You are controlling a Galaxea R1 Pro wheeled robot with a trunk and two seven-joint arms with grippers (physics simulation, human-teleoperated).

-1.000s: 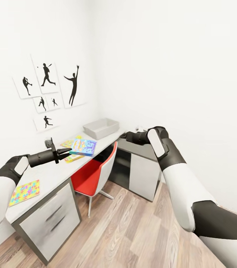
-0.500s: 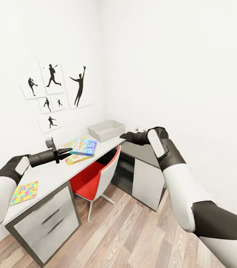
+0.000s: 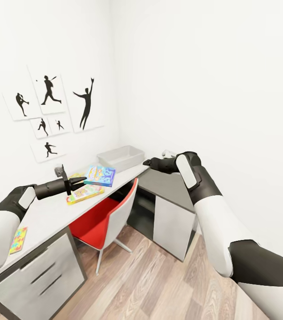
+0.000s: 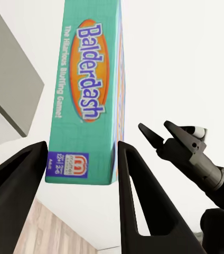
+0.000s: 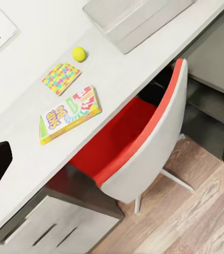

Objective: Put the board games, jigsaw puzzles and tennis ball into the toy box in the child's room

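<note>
Closer now, left fingers [image 4: 17,174] clamp the blue board game [image 4: 88,90].

Both arms reach forward at about the same height. The left gripper [image 3: 77,181] is clamped on the edge of a blue board game [image 3: 100,174], held out flat. The right gripper [image 3: 147,162] points left, its jaws wide open.

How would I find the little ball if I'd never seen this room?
Start at the long grey table against the white wall, and find the grey toy box at its far end. On the tabletop just short of that box lies the tennis ball, beside a small jigsaw puzzle. It is the only round thing there, plain yellow-green, while its neighbours are flat and many-coloured.
</note>
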